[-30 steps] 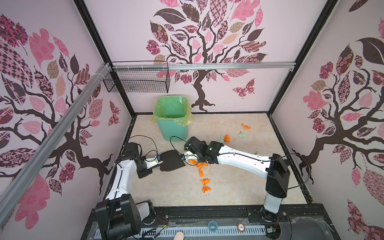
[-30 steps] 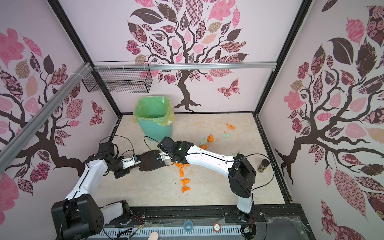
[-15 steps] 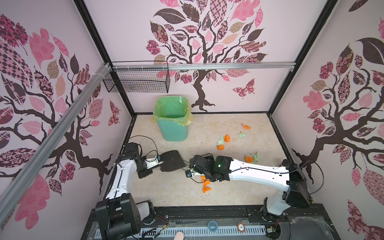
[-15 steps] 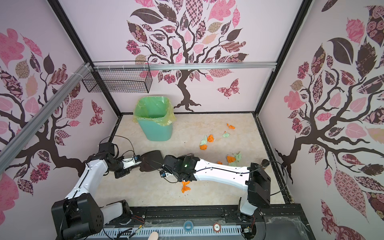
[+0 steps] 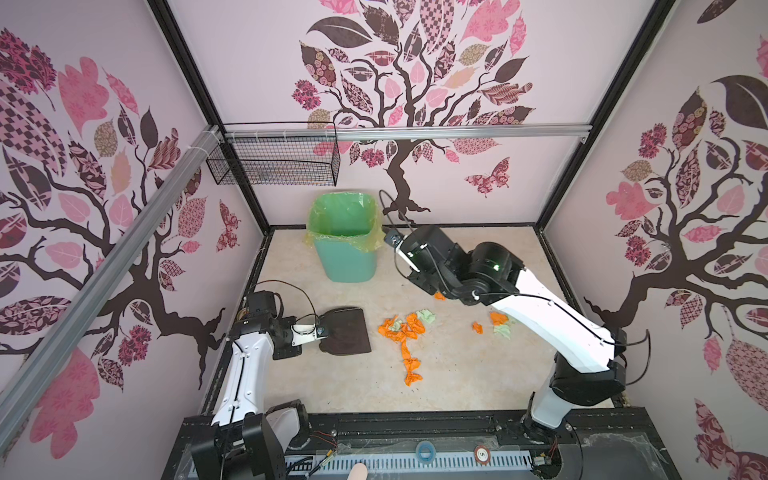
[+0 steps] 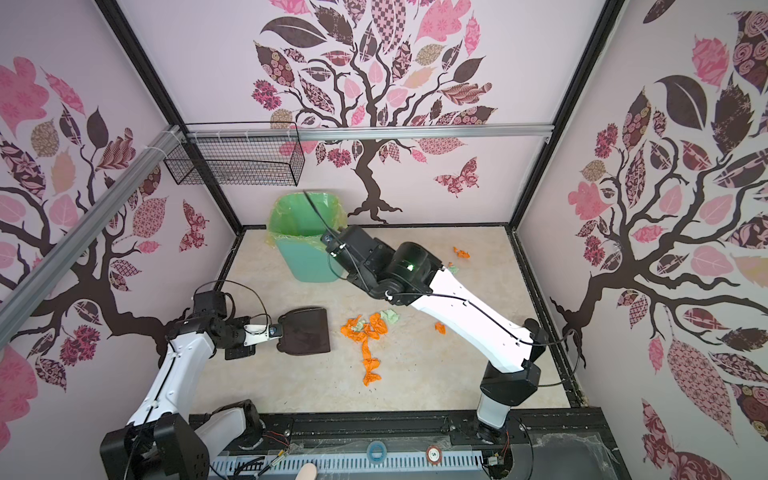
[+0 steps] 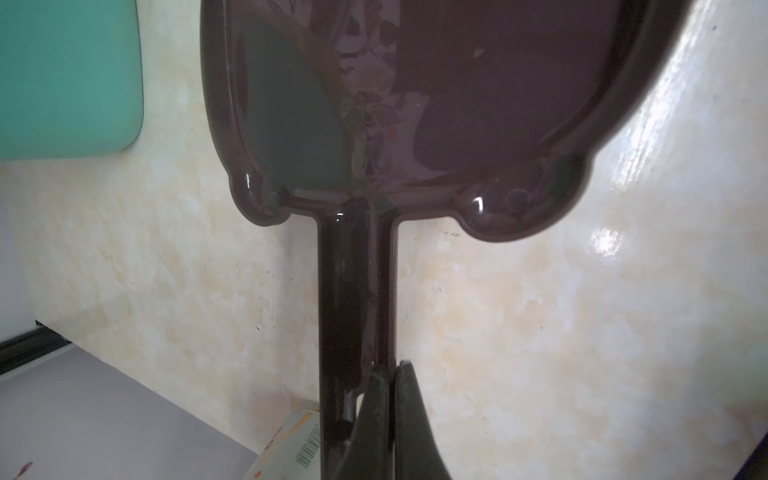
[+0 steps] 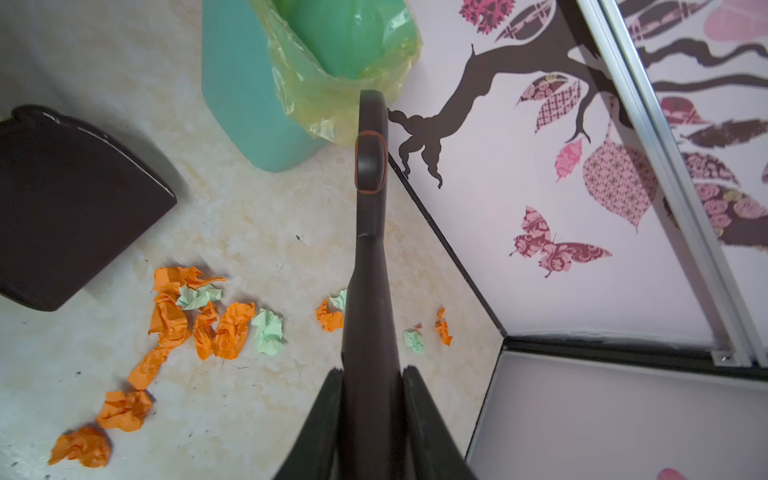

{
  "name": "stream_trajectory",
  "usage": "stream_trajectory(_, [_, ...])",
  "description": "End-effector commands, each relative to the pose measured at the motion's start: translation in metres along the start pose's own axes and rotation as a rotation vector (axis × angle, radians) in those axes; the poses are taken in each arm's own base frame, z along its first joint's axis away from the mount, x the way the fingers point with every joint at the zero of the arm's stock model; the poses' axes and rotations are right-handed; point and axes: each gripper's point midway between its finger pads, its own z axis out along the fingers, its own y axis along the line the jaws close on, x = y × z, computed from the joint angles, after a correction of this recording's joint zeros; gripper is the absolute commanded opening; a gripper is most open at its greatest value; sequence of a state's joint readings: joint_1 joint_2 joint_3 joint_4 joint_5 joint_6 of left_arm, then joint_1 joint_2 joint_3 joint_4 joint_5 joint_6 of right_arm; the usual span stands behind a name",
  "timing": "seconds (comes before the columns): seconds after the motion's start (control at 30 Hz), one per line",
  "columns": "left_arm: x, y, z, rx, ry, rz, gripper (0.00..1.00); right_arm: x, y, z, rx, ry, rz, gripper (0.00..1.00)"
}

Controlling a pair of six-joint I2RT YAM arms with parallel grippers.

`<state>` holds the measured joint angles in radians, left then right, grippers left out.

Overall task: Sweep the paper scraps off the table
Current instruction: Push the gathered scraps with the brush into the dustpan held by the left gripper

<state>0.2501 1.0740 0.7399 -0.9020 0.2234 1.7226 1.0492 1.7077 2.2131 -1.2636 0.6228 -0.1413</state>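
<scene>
Orange and pale green paper scraps (image 5: 405, 326) lie bunched on the cream table (image 5: 457, 374) just right of the dark brown dustpan (image 5: 347, 330), with an orange trail (image 5: 413, 378) running toward the front. More scraps (image 5: 498, 322) lie under my right arm, and two (image 6: 461, 252) near the back. My left gripper (image 7: 391, 368) is shut on the dustpan's handle (image 7: 353, 291), and the pan rests flat. My right gripper (image 8: 372, 370) is shut on a dark brush handle (image 8: 370, 166). It is raised beside the bin; the brush head is hidden.
A mint-green bin (image 5: 347, 237) with a yellow-green liner stands at the back left of the table. A black wire basket (image 5: 274, 162) hangs on the back wall above it. A small labelled container (image 7: 291, 440) lies by the left wall, close to my left gripper.
My right arm has risen from low over the front of the table and swung back toward the bin. The orange scraps now lie in a bunch and trail. The left arm and dustpan have turned a little.
</scene>
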Motion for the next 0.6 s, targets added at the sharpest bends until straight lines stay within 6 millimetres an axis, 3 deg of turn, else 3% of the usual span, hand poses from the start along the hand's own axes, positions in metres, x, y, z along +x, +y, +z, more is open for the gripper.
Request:
stream_trajectory(0.0, [-0.008,0.01,0.001,-0.026,-0.005,0.1,0.0,0.056,0.03,0.002,-0.108,0.229,0.144,0.0])
stream_trajectory(0.23, [-0.028,0.016,0.017,-0.058,0.015,0.163,0.0,0.131,0.055,0.024,-0.104,0.468,0.196,0.0])
stream_trajectory(0.57, [-0.021,0.034,0.024,-0.086,0.061,0.121,0.0,0.166,0.042,0.046,-0.039,0.588,0.217,0.0])
